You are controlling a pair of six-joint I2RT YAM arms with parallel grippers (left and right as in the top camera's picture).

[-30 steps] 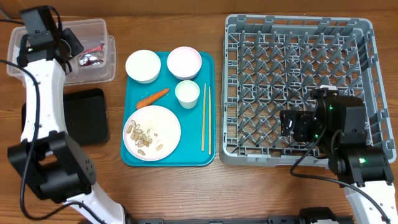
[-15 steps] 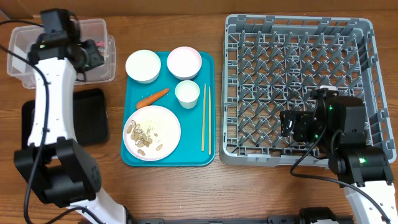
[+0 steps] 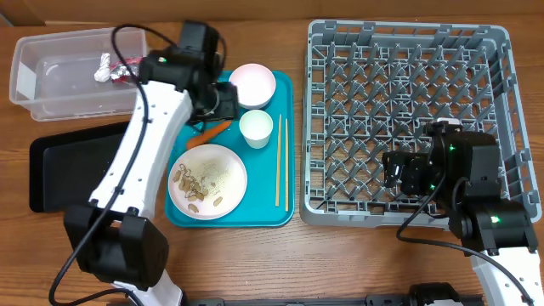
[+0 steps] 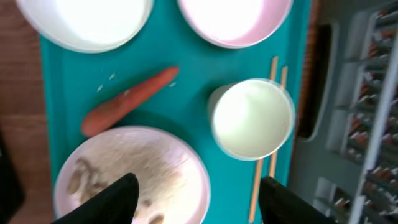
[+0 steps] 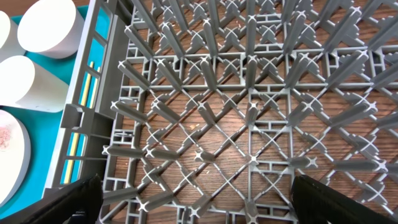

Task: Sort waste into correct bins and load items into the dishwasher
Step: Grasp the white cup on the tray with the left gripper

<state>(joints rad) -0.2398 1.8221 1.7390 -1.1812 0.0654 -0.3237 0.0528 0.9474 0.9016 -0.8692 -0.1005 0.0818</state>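
1. Left wrist view: left gripper [image 4: 199,202] has its jaws apart with nothing between them, hanging over the teal tray [image 4: 56,81].
2. Carrot [image 4: 127,101] lies tilted on the tray just ahead of the fingertips. Its thick end is just beside the plate rim; cannot tell if they touch. Small cup [image 4: 252,118] sits near the thin end, not touching.
3. Risk: the carrot is round and tapered, so an off-centre pinch could squirt it out or roll it toward the white bowl [image 4: 87,22].
4. Risk: a finger landing on the plate rim could tip the plate and scatter the food scraps [image 4: 81,180]. The other finger could knock the cup onto the chopsticks [image 4: 267,155].
5. Overhead: wrapper [image 3: 110,68] already lies in the clear tub [image 3: 51,85]. Black tray [image 3: 59,166] is well apart from the carrot, so a weak grip could drop it on the way.
6. Right gripper [image 5: 205,205] has its jaws wide apart and holds nothing, over the dish rack [image 5: 249,112], far from every dish.
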